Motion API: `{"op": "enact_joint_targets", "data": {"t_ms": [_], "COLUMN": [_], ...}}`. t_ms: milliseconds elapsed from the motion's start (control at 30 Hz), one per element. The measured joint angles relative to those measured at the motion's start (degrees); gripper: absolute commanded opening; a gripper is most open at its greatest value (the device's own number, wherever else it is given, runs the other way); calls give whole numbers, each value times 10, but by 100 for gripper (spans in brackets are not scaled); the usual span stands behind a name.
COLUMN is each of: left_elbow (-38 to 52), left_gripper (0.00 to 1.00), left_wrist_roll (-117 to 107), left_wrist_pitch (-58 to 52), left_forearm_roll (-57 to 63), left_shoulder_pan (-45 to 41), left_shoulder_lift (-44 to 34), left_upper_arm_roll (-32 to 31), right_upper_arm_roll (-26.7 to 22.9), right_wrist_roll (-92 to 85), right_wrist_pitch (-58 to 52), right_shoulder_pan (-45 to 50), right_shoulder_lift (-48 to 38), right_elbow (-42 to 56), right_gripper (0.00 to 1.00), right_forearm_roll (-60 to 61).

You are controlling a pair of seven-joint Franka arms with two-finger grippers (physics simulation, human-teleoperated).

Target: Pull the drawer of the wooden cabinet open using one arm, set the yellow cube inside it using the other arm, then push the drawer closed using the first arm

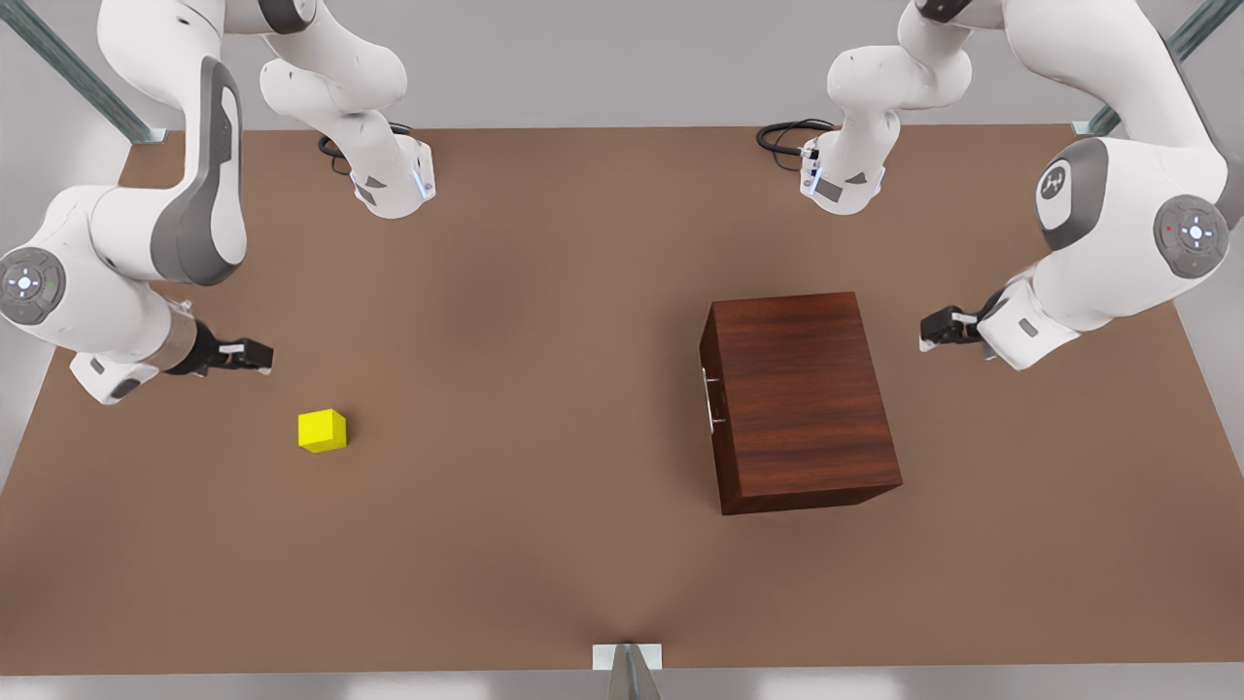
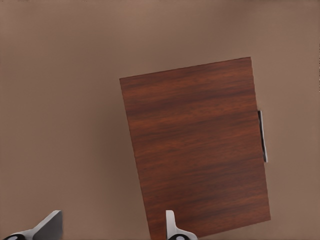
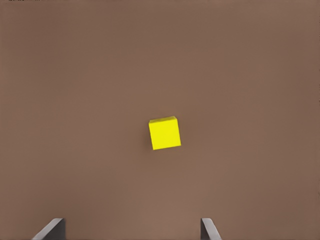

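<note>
**Ana:** Two arms hung off the table, neither touching anything. The left gripper (image 1: 928,331), on the cabinet's far side from the handle, had its fingers (image 2: 172,227) spread wide with nothing between them. The right gripper (image 1: 262,356) hovered near the yellow cube (image 1: 322,431), well away from the cabinet, its fingers (image 3: 207,229) also spread and empty.

**Ben:** And the drawer (image 1: 708,394)?

**Ana:** Flush in the wooden cabinet (image 1: 802,399), as far as I could judge; only the thin silver handle (image 1: 711,397) stuck out. The cube sat on the table (image 1: 544,544), nowhere near going in.

**Ben:** What could have gone wrong?

**Ana:** The left gripper had to travel round or over the cabinet to reach the handle. That bar looked slim, so a slightly off grasp might have slipped, or a bump could have shoved the whole cabinet. The cube could have skidded if a fingertip clipped it.

**Ben:** Anything hard to see?

**Ana:** The drawer front was barely visible from above, so its seams were unclear.
</note>
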Motion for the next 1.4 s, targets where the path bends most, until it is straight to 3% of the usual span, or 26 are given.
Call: {"op": "enact_joint_targets", "data": {"t_ms": [100,167,233,367,533,733,833,1000,1400], "left_elbow": [-2,30,133,230,240,239,239,236,210], "left_gripper": [100,100,100,100,100,100,100,100,100], "left_wrist_roll": [-3,-33,-79,-187,-310,-392,-418,-452,-505], "left_wrist_pitch": [15,21,23,35,89,159,172,166,109], "left_forearm_roll": [-3,21,43,71,91,132,168,234,299], "left_shoulder_pan": [-10,-118,-249,-375,-383,-383,-400,-424,-457], "left_shoulder_lift": [1,43,117,218,298,364,377,391,395], "left_upper_arm_roll": [0,-2,-6,-2,43,81,82,81,80], "right_upper_arm_roll": [0,3,9,16,22,31,28,21,28], "right_wrist_roll": [-5,-8,-10,-14,-19,-24,-26,-28,-19], "right_wrist_pitch": [13,18,22,27,33,67,88,75,7], "right_shoulder_pan": [1,0,9,15,14,10,6,3,-11], "right_shoulder_lift": [1,6,14,25,44,126,139,127,118], "right_elbow": [0,-1,-1,0,0,0,1,85,104], "right_gripper": [100,100,100,100,100,100,100,100,100], "right_forearm_roll": [-1,-1,-1,-2,-2,0,1,3,1]}}
